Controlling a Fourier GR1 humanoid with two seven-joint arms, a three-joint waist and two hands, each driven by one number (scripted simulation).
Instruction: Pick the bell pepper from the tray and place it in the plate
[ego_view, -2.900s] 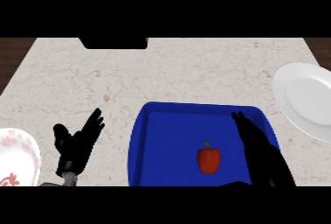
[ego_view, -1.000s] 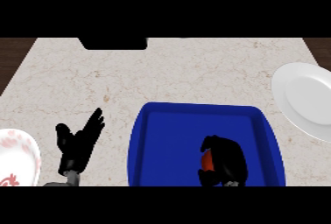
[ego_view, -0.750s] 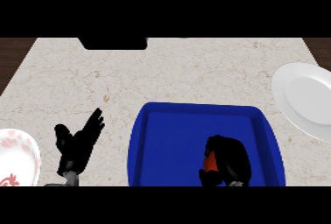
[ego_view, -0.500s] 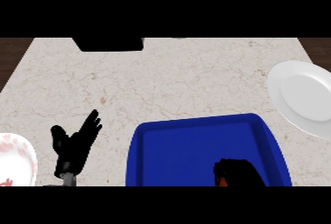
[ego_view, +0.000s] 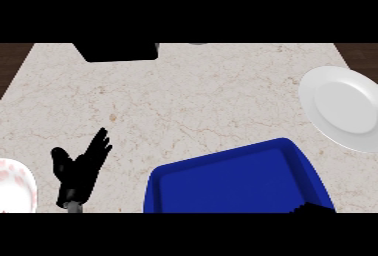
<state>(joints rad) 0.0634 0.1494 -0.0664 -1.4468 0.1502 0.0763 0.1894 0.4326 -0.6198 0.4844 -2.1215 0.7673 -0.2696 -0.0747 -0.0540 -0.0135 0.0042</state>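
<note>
The blue tray (ego_view: 236, 182) lies at the lower right, its near part cut off by the view's lower edge and its far rim slanting up to the right. No bell pepper shows on the part of it I can see. Only a small black piece of my right hand (ego_view: 314, 208) shows at the bottom, over the tray's right side. The white plate (ego_view: 343, 107) rests on the counter at the right edge, beyond the tray. My left hand (ego_view: 77, 167) rests open at the lower left, fingers pointing up.
A pink-patterned white plate (ego_view: 13, 187) sits at the left edge beside my left hand. A black object (ego_view: 118, 50) stands at the counter's far edge. Speckled counter (ego_view: 192, 105) stretches between the tray and that far edge.
The tray and my right hand have slid toward the view's lower edge. The pepper, seen in the curled right hand before, is now out of sight. The left hand stays open.
</note>
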